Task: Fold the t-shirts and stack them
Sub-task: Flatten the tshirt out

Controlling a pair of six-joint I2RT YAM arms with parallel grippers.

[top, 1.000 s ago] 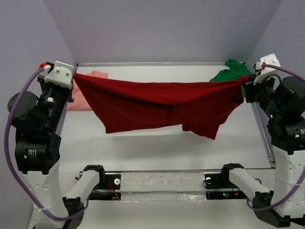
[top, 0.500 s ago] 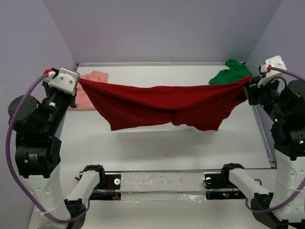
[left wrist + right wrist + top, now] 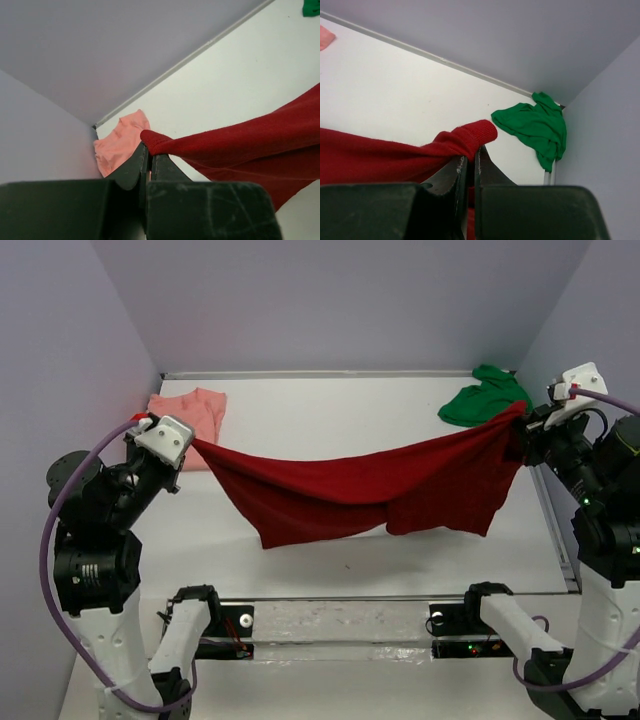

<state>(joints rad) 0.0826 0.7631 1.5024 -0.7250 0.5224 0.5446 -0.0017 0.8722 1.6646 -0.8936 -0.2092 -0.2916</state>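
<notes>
Left wrist view puts your left fingers (image 3: pixel 131 170) pressed together on a bunched corner of the dark red shirt (image 3: pixel 240 145). The cloth comes out just above the tips and runs away to the right. In the right wrist view your right fingers (image 3: pixel 489 172) are clenched in the same way on the other end, with a small roll of red cloth sitting over the tips. Each grip seems to hold only a pinch of cloth, so I judge that a hard pull could draw it out.

From the top view, the shirt hangs between the two arms like a hammock. It sags in the middle and its lower edge is uneven, with a longer flap under the right half. I cannot tell whether the lowest part touches the counter (image 3: pixel 330 410) or hangs just above it.

The salmon-pink shirt (image 3: pixel 190 410) lies in the far left corner, just behind the left fingers. The green shirt (image 3: pixel 485 395) lies in the far right corner, near the right fingers.

The step in hand looks like spreading the red shirt flat before the first fold. To do it well:

- Bring both ends down at the same rate, with light tension between them.
- Let the hanging edge land first on the bare middle of the counter.
- Draw the top edge over it so that the cloth lies without wrinkles.
- Stay away from both corner shirts.
- Release only when the cloth rests fully.
</notes>
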